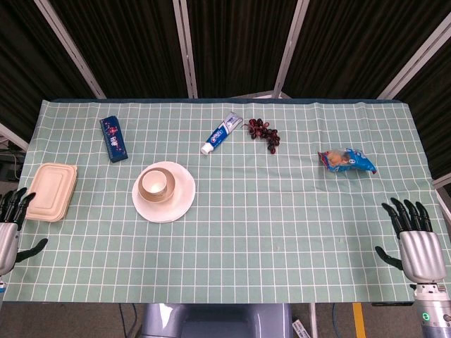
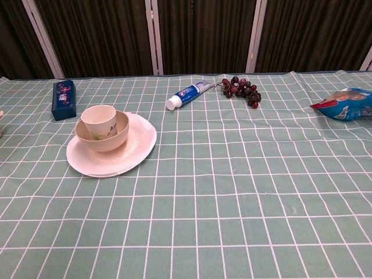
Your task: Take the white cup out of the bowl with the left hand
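Note:
A white cup [image 1: 154,185] [image 2: 99,119] stands upright inside a cream bowl [image 1: 159,198] [image 2: 114,138], which sits on a white plate [image 1: 182,198] [image 2: 137,147] left of the table's middle. My left hand [image 1: 10,224] hangs at the table's left edge, fingers spread, holding nothing, well left of the bowl. At the right front edge my right hand [image 1: 416,241] is likewise spread and empty. Neither hand shows in the chest view.
A beige lunch box [image 1: 52,190] lies between my left hand and the plate. Behind are a blue box [image 1: 113,139] [image 2: 63,99], a toothpaste tube [image 1: 221,133] [image 2: 187,95], dark grapes [image 1: 265,132] [image 2: 243,90] and a blue snack bag [image 1: 346,161] [image 2: 346,103].

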`<control>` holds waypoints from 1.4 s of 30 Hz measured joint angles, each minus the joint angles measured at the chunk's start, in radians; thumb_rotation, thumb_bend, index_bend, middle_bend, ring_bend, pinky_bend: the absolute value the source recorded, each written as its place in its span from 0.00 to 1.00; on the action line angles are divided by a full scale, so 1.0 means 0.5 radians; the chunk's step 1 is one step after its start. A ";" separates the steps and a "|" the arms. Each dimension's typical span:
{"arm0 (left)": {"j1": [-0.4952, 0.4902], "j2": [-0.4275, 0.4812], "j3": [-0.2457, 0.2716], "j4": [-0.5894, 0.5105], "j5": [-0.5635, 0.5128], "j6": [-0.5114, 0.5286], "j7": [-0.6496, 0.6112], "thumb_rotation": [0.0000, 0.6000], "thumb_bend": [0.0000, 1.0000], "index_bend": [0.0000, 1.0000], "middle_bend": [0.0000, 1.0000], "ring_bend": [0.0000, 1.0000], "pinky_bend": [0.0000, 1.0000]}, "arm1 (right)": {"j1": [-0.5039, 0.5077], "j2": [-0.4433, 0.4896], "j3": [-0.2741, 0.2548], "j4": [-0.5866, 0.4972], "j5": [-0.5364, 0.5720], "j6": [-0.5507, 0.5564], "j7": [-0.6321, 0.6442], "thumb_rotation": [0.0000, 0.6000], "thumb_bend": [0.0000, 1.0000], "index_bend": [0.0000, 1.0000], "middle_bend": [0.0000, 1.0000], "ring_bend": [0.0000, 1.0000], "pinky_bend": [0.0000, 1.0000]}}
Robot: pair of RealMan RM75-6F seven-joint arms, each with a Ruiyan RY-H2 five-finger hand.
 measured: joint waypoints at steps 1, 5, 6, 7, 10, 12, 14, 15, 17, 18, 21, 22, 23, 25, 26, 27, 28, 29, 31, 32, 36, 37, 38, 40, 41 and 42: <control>-0.002 0.002 0.003 -0.006 -0.002 -0.004 0.005 1.00 0.18 0.00 0.00 0.00 0.00 | 0.002 0.000 -0.003 -0.003 0.004 -0.001 -0.007 1.00 0.06 0.05 0.00 0.00 0.00; -0.009 0.001 0.013 -0.015 -0.007 -0.021 0.029 1.00 0.18 0.00 0.00 0.00 0.00 | 0.003 -0.005 -0.010 -0.001 0.012 -0.010 -0.001 1.00 0.06 0.05 0.00 0.00 0.00; -0.010 0.000 0.015 -0.018 -0.009 -0.024 0.037 1.00 0.18 0.00 0.00 0.00 0.00 | 0.003 -0.005 -0.010 0.001 0.013 -0.010 0.001 1.00 0.06 0.05 0.00 0.00 0.00; -0.010 0.000 0.015 -0.020 -0.009 -0.025 0.040 1.00 0.18 0.00 0.00 0.00 0.00 | 0.003 -0.004 -0.011 0.001 0.013 -0.011 0.002 1.00 0.06 0.05 0.00 0.00 0.00; -0.017 -0.012 0.012 -0.021 0.003 -0.021 0.048 1.00 0.18 0.00 0.00 0.00 0.00 | 0.004 -0.004 -0.011 -0.004 0.007 -0.009 0.022 1.00 0.07 0.05 0.00 0.00 0.00; -0.030 -0.025 0.002 -0.019 0.004 -0.024 0.048 1.00 0.18 0.00 0.00 0.00 0.00 | 0.006 -0.007 -0.010 -0.002 -0.006 -0.002 0.033 1.00 0.07 0.05 0.00 0.00 0.00; -0.049 -0.039 -0.013 -0.016 0.002 -0.036 0.044 1.00 0.18 0.00 0.00 0.00 0.00 | 0.007 -0.010 -0.011 -0.001 -0.007 -0.006 0.036 1.00 0.07 0.05 0.00 0.00 0.00; -0.064 -0.052 -0.027 -0.014 -0.002 -0.045 0.044 1.00 0.18 0.00 0.00 0.00 0.00 | 0.008 -0.011 -0.011 -0.001 -0.005 -0.009 0.038 1.00 0.07 0.05 0.00 0.00 0.00; -0.089 -0.077 -0.051 -0.007 -0.008 -0.057 0.045 1.00 0.18 0.04 0.00 0.00 0.00 | 0.010 -0.014 -0.012 0.001 -0.003 -0.015 0.045 1.00 0.07 0.05 0.00 0.00 0.00; -0.111 -0.099 -0.070 0.002 -0.013 -0.067 0.046 1.00 0.18 0.06 0.00 0.00 0.00 | 0.011 -0.016 -0.013 0.004 -0.005 -0.016 0.051 1.00 0.07 0.05 0.00 0.00 0.00; -0.190 -0.167 -0.128 0.040 -0.037 -0.118 0.060 1.00 0.19 0.21 0.00 0.00 0.00 | 0.015 -0.023 -0.015 0.018 -0.019 -0.015 0.074 1.00 0.07 0.05 0.00 0.00 0.00; -0.218 -0.190 -0.146 0.055 -0.048 -0.141 0.072 1.00 0.19 0.26 0.00 0.00 0.00 | 0.015 -0.025 -0.016 0.023 -0.023 -0.014 0.082 1.00 0.07 0.05 0.00 0.00 0.00; -0.248 -0.213 -0.162 0.069 -0.061 -0.168 0.090 1.00 0.18 0.31 0.00 0.00 0.00 | 0.016 -0.025 -0.016 0.026 -0.027 -0.013 0.093 1.00 0.07 0.05 0.00 0.00 0.00; -0.317 -0.267 -0.199 0.101 -0.096 -0.237 0.146 1.00 0.18 0.37 0.00 0.00 0.00 | 0.016 -0.023 -0.017 0.028 -0.030 -0.012 0.111 1.00 0.07 0.05 0.00 0.00 0.00; -0.348 -0.291 -0.212 0.114 -0.113 -0.269 0.171 1.00 0.19 0.41 0.00 0.00 0.00 | 0.016 -0.020 -0.017 0.027 -0.033 -0.009 0.125 1.00 0.07 0.05 0.00 0.00 0.00; -0.392 -0.326 -0.230 0.132 -0.135 -0.316 0.203 1.00 0.19 0.43 0.00 0.00 0.00 | 0.015 -0.018 -0.016 0.025 -0.035 -0.006 0.139 1.00 0.07 0.05 0.00 0.00 0.00; -0.426 -0.354 -0.244 0.147 -0.155 -0.353 0.227 1.00 0.19 0.46 0.00 0.00 0.00 | 0.015 -0.015 -0.015 0.024 -0.038 -0.002 0.154 1.00 0.07 0.05 0.00 0.00 0.00; -0.461 -0.384 -0.259 0.163 -0.178 -0.390 0.253 1.00 0.20 0.48 0.00 0.00 0.00 | 0.014 -0.011 -0.015 0.024 -0.043 0.002 0.172 1.00 0.07 0.05 0.00 0.00 0.00; -0.541 -0.458 -0.290 0.203 -0.230 -0.467 0.320 1.00 0.20 0.49 0.00 0.00 0.00 | 0.013 -0.006 -0.015 0.025 -0.050 0.008 0.197 1.00 0.07 0.05 0.00 0.00 0.00; -0.573 -0.491 -0.303 0.222 -0.248 -0.492 0.349 1.00 0.21 0.50 0.00 0.00 0.00 | 0.013 -0.002 -0.016 0.026 -0.052 0.009 0.215 1.00 0.07 0.05 0.00 0.00 0.00; -0.704 -0.642 -0.361 0.314 -0.311 -0.558 0.451 1.00 0.25 0.53 0.00 0.00 0.00 | 0.012 0.010 -0.016 0.030 -0.052 0.007 0.259 1.00 0.07 0.05 0.00 0.00 0.00; -0.726 -0.664 -0.370 0.332 -0.320 -0.569 0.464 1.00 0.26 0.53 0.00 0.00 0.00 | 0.012 0.012 -0.015 0.030 -0.050 0.007 0.266 1.00 0.07 0.05 0.00 0.00 0.00; -0.744 -0.682 -0.376 0.346 -0.328 -0.580 0.475 1.00 0.27 0.53 0.00 0.00 0.00 | 0.012 0.014 -0.014 0.030 -0.049 0.006 0.276 1.00 0.07 0.05 0.00 0.00 0.00; -0.779 -0.711 -0.387 0.368 -0.351 -0.609 0.503 1.00 0.30 0.53 0.00 0.00 0.00 | 0.012 0.017 -0.012 0.031 -0.046 0.006 0.293 1.00 0.07 0.05 0.00 0.00 0.00; -0.794 -0.723 -0.391 0.377 -0.365 -0.624 0.519 1.00 0.31 0.52 0.00 0.00 0.00 | 0.012 0.019 -0.011 0.031 -0.046 0.007 0.304 1.00 0.07 0.05 0.00 0.00 0.00; -0.813 -0.738 -0.397 0.387 -0.388 -0.646 0.539 1.00 0.32 0.51 0.00 0.00 0.00 | 0.012 0.021 -0.011 0.031 -0.046 0.007 0.311 1.00 0.07 0.05 0.00 0.00 0.00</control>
